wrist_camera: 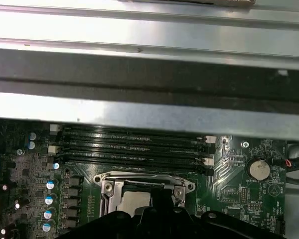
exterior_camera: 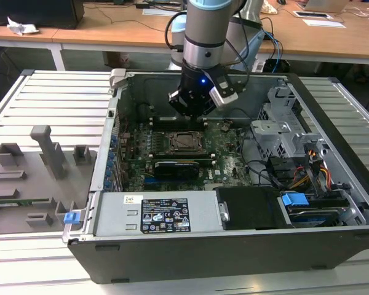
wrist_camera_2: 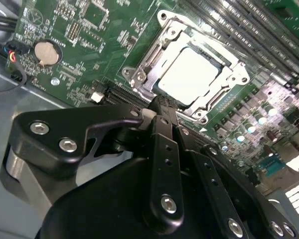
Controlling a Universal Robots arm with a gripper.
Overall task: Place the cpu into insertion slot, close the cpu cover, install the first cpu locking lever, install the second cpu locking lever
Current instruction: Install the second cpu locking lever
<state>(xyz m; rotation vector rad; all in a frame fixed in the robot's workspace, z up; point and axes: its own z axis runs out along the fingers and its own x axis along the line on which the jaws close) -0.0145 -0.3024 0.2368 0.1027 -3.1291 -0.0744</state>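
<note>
Gripper jaws clenched, holding nothing, chip seated under the closed cover just beyond their tips

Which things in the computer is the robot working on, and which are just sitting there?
For the job:
- cpu, lying in the insertion slot
- cpu cover, down around the chip
- gripper, hanging just beside the socket

Just sitting there:
- round coin battery
- long black memory slots
- blue clip by the cables
- grey plastic holders on the table outside the case

Wooden desks (cluttered) behind slatted table.
</note>
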